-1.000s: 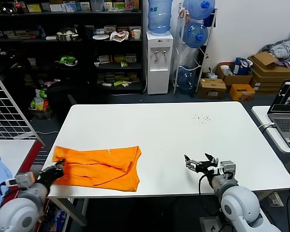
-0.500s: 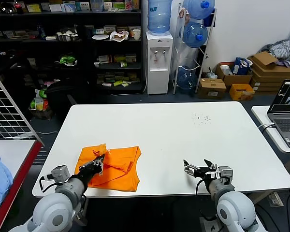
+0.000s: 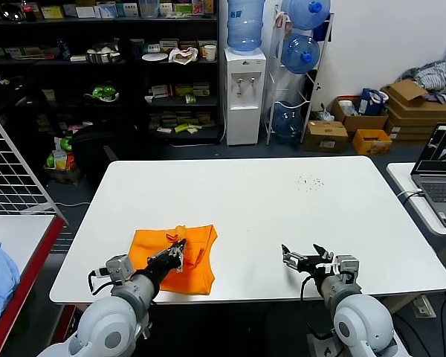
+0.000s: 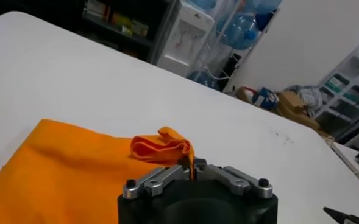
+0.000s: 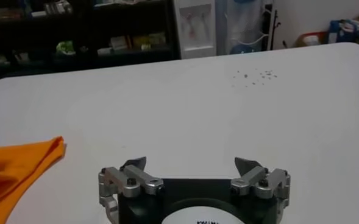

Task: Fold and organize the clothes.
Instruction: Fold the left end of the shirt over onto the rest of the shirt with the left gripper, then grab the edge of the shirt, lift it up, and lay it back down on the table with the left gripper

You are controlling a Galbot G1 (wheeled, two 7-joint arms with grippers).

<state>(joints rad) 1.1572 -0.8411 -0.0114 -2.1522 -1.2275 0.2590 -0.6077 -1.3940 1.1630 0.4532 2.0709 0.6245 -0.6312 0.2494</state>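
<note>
Head camera: high on the robot, angled down across the white table (image 3: 282, 201) toward shelves and water dispenser (image 3: 244, 95) | Left wrist camera: low over the tabletop, close behind its gripper (image 4: 193, 172), orange T-shirt (image 4: 75, 170) nearby | Right wrist camera: low behind its gripper (image 5: 191, 164), facing the shelves | Shared: table, shirt, dispenser.

My left gripper (image 4: 193, 173) covers the pinched fabric, and my forearm hides the orange T-shirt (image 3: 197, 260) toward the table's (image 3: 282, 201) near edge. Any lettering on the shirt is out of sight. The laptop (image 3: 442, 175) is cut off.
</note>
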